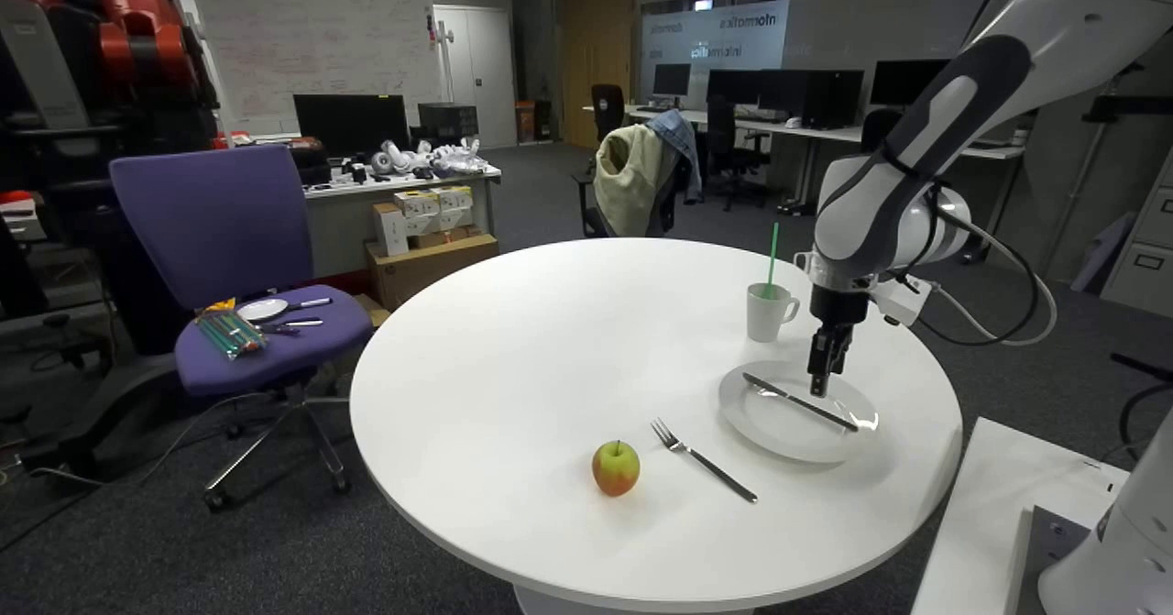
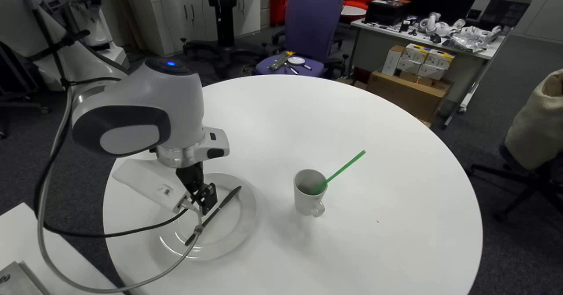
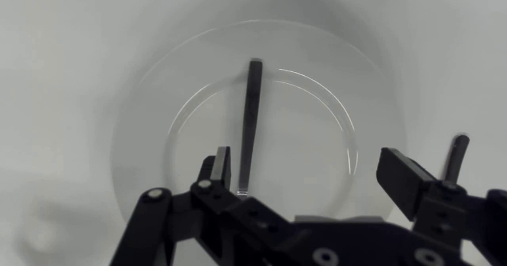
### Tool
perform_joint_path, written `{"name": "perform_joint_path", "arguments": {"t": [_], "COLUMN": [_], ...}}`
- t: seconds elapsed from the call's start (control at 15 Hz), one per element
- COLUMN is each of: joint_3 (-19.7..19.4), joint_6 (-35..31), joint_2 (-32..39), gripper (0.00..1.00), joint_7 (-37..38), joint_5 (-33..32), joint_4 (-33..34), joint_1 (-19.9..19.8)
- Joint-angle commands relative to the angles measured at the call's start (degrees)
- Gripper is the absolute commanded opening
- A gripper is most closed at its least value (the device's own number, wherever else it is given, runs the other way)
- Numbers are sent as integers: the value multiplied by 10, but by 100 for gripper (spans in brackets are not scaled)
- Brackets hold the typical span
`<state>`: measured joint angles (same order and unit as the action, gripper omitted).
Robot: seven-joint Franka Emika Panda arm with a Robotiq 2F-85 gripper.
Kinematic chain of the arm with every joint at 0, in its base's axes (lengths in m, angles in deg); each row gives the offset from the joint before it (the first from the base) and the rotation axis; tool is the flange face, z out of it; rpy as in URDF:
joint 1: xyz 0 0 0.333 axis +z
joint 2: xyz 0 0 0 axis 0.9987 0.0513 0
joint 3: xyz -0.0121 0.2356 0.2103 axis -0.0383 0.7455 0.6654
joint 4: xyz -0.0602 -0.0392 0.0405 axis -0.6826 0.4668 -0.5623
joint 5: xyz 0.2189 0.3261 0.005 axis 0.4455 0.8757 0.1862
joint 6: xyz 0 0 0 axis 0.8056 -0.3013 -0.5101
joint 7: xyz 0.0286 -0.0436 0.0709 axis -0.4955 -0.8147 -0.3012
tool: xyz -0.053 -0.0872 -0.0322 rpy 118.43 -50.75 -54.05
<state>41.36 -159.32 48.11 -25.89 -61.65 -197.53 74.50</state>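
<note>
- Whiteboard [image 1: 312, 38] at upper left, purple chair [image 1: 215, 230] lower down: you face a dim office in an exterior view, with a round white table [image 1: 513, 358] across the middle of the frame.
- Your gripper [image 3: 304, 165] stands over the plate [image 3: 138, 139], its fingers [image 3: 222, 165] spread wide apart with nothing clamped between them.
- You have the knife [image 1: 790, 396] lying across the plate, right of centre in an exterior view: blade end toward the plate's upper left, dark handle [image 1: 832, 417] ending on the lower right rim. At the left of the wrist view one finger sits close beside it; you cannot tell whether they touch.
- Judge it light, stiff and hard to damage, probably slick along the handle; on glossy ware it could skid or pivot if you nudge one end.
- For the steadiest grip, you would pinch across the narrow handle near its join with the blade, likely close to the balance point.
- Treat the plate as brittle: avoid pressing your fingertips down on it.
- At lower centre you see the fork [image 1: 706, 462] and apple [image 1: 616, 468]; above the plate stands a white mug [image 1: 762, 314] holding a green straw [image 1: 772, 253].
- Beyond the table, upper centre, you find a pale garment [image 1: 628, 180].
</note>
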Motion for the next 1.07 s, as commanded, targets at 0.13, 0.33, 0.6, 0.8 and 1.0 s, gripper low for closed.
{"name": "perform_joint_path", "arguments": {"t": [0.13, 0.33, 0.6, 0.8, 1.0], "joint_3": [-3, 1, 1, 1, 9], "joint_6": [1, 1, 1, 1, -10], "joint_2": [-6, -7, -7, -7, 0], "gripper": [100, 100, 100, 100, 100], "joint_7": [-20, -20, -21, -21, -16], "joint_5": [19, 19, 19, 19, 29], "joint_4": [-7, -9, -9, -9, -9], "joint_1": [31, 42, 42, 42, 49]}}
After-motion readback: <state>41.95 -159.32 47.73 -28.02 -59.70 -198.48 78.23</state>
